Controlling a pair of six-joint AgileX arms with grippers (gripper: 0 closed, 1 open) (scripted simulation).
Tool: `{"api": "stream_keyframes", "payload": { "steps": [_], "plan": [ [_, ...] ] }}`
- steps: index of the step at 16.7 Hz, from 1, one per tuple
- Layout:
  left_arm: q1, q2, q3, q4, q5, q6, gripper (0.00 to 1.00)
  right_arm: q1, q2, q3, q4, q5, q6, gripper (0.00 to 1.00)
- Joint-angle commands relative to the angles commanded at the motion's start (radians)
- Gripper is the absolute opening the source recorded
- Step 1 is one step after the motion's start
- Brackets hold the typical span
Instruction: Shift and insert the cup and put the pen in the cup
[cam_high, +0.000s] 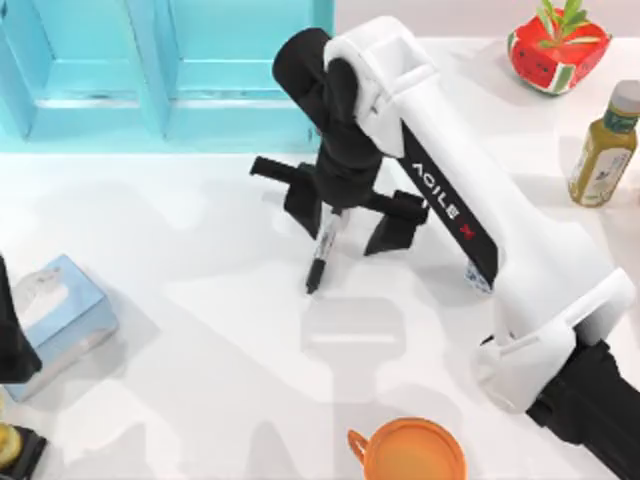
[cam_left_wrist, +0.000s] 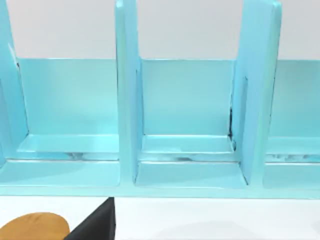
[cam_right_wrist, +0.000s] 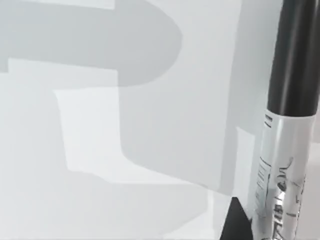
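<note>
The right gripper (cam_high: 335, 222) hangs over the middle of the table (cam_high: 200, 330), and its fingers are open around the pen (cam_high: 322, 255). The pen sticks out below the fingers, with its black end pointing toward the near side. In the right wrist view, the pen (cam_right_wrist: 290, 125) shows a black end and a white part with writing, above the bare tabletop.

A little bit of a small blue-and-white thing (cam_high: 480, 278) peeks out from under the right arm; it may be the cup. It is to the right of the pen and apart from it.

The left arm (cam_high: 12, 340) waits at the left edge, by a blue box (cam_high: 60, 315).

An orange cup (cam_high: 410, 452) stands at the near edge. A blue rack (cam_high: 170, 70) stands at the far side.
</note>
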Motion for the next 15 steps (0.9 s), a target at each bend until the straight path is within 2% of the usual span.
{"api": "stream_keyframes", "payload": {
  "steps": [8, 9, 15],
  "plan": [
    [0.0, 0.0, 0.0, 0.0, 0.0, 0.0, 1.0, 0.0, 0.0, 0.0, 0.0, 0.0, 0.0, 0.0],
    [0.0, 0.0, 0.0, 0.0, 0.0, 0.0, 1.0, -0.005, -0.074, -0.008, -0.041, 0.031, -0.022, 0.0],
    [0.0, 0.0, 0.0, 0.0, 0.0, 0.0, 1.0, 0.028, -0.087, 0.063, -0.144, 0.032, 0.008, 0.0]
  ]
}}
